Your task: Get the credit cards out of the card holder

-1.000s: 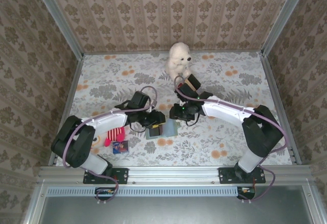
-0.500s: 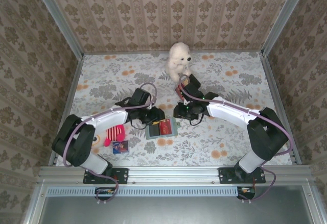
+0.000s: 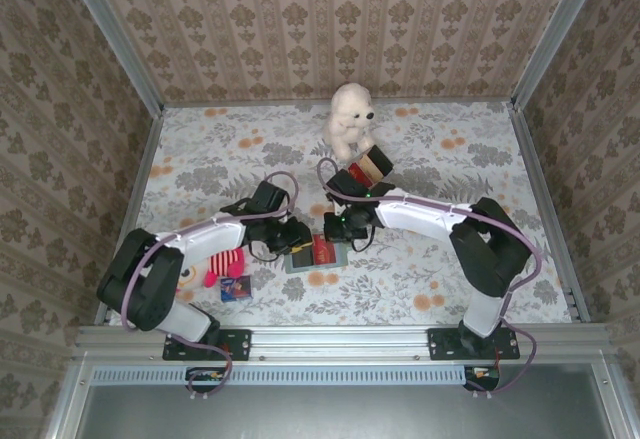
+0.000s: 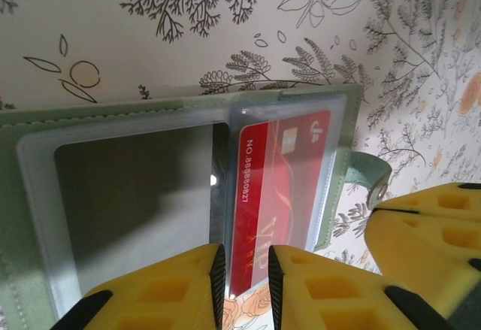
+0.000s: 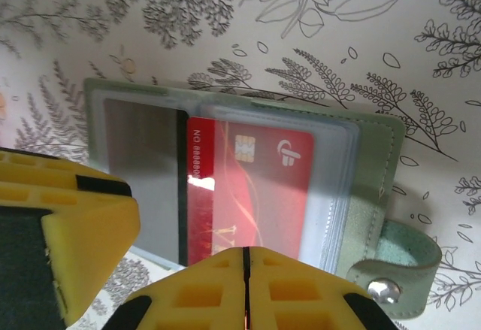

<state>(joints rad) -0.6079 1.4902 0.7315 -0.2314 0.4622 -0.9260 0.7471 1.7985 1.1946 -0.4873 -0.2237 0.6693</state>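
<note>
Red credit card (image 5: pixel 252 187) in card holder (image 5: pixel 372 149), near edge under right gripper (image 5: pixel 244 277), closed, grip unclear; left gripper (image 4: pixel 246 277) barely parted, empty.

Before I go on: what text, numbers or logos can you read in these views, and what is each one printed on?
"NO.88..." in white along one edge of the red card in the card holder; the later digits are too blurred to be sure of.
"VIP" in gold on the same card, as best I can read it.
White logo on the card: no legible letters.
Blue packet: print too small to read.
</note>
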